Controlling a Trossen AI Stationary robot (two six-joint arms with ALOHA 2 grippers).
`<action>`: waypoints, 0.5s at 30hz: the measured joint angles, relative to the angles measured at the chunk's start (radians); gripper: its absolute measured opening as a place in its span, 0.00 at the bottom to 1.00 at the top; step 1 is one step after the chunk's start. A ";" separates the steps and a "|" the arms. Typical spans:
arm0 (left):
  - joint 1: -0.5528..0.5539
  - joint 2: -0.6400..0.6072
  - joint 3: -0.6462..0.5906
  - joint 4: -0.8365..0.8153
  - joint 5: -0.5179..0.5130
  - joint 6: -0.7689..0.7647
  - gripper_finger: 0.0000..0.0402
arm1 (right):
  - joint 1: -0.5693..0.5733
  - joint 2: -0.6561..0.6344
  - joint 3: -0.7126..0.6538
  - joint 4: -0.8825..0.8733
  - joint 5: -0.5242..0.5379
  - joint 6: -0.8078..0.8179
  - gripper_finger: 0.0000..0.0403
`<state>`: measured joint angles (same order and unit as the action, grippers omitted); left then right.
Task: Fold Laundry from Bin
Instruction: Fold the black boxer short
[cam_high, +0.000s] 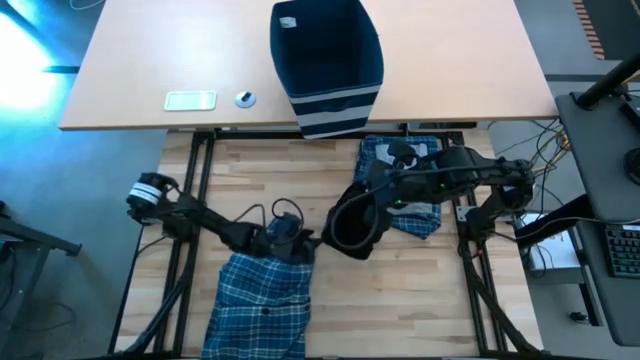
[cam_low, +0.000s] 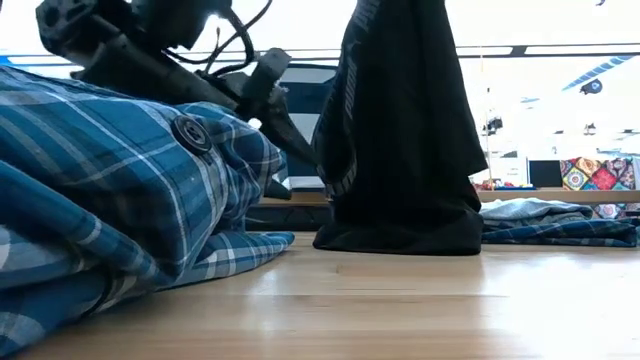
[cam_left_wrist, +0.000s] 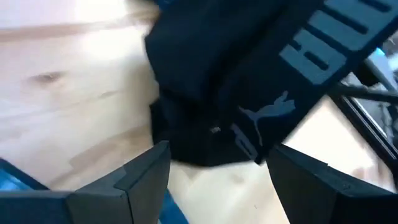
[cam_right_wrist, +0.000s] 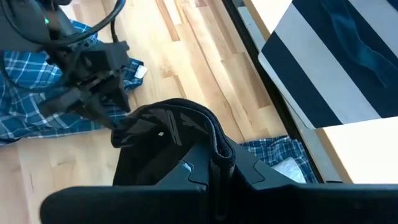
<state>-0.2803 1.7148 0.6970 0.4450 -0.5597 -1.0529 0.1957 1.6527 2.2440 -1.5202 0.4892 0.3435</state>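
High view: the tabletop (cam_high: 250, 170) carries all the cloth, and the largest object is the bin (cam_high: 326, 60), standing on a separate desk beyond the far edge, well apart from both my arms. Next in size is the plaid shirt (cam_high: 260, 305), lying flat at the near edge on my left side. A second heap of plaid cloth (cam_high: 385, 160) lies under my right arm, just in front of the bin. Smallest is the black garment (cam_high: 352, 225), hanging between my two arms near the middle of the tabletop.

My right claw (cam_right_wrist: 214, 163) is clamped on the top edge of that black piece, so it hangs like a curtain, its lower hem reaching the wood in the low view. Its long axis therefore runs up and down, not along the tabletop.

My left claw (cam_left_wrist: 214, 174) has its fingers (cam_left_wrist: 146, 171) spread apart and holds nothing. From its wrist view the black cloth lies straight ahead, just beyond the fingertips, with the lower edge at the gap between them. So the left claw is the free one and the nearer one to that hanging hem; I judge the next move to be a short reach forward to pinch a lower corner, so the two claws can stretch the piece flat.
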 joint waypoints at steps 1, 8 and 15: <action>0.003 0.011 0.008 0.013 -0.001 0.003 0.62 | 0.000 0.000 0.000 0.000 0.000 0.001 0.03; 0.008 0.126 0.093 0.065 -0.004 0.012 0.61 | 0.000 0.000 0.000 0.007 0.000 -0.003 0.03; 0.037 0.171 0.126 -0.011 -0.025 -0.095 0.54 | 0.000 0.000 0.000 0.008 0.000 -0.003 0.03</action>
<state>-0.2429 1.8858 0.8229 0.4339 -0.5847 -1.1479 0.1955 1.6527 2.2440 -1.5121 0.4895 0.3401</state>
